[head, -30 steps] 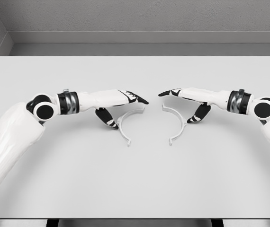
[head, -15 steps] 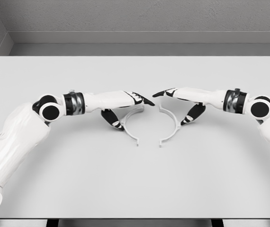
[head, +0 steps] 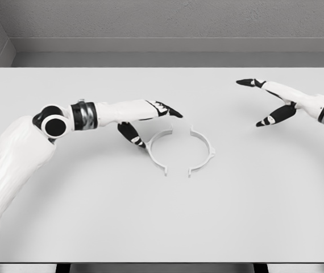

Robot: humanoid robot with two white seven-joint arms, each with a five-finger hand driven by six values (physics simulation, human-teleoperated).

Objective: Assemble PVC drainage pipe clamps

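Note:
Two white half-ring clamp pieces lie on the table, facing each other and almost forming a circle, with small gaps at the top and bottom. The left half (head: pixel 153 154) curves beside my left hand (head: pixel 158 127), whose fingers stretch out flat just above and behind it while the thumb points down near its outer edge. That hand grips nothing. The right half (head: pixel 208 152) lies alone. My right hand (head: pixel 252 103) hovers far to the upper right, fingers spread, holding nothing.
The white table (head: pixel 162 227) fills the view, with a grey wall ledge (head: pixel 162 44) behind its far edge. My left forearm (head: pixel 102 112) stretches across the left middle of the table.
The two halves were pushed closer together into a near circle. My right hand let go and pulled back up and to the right. My left hand has eased slightly off its half.

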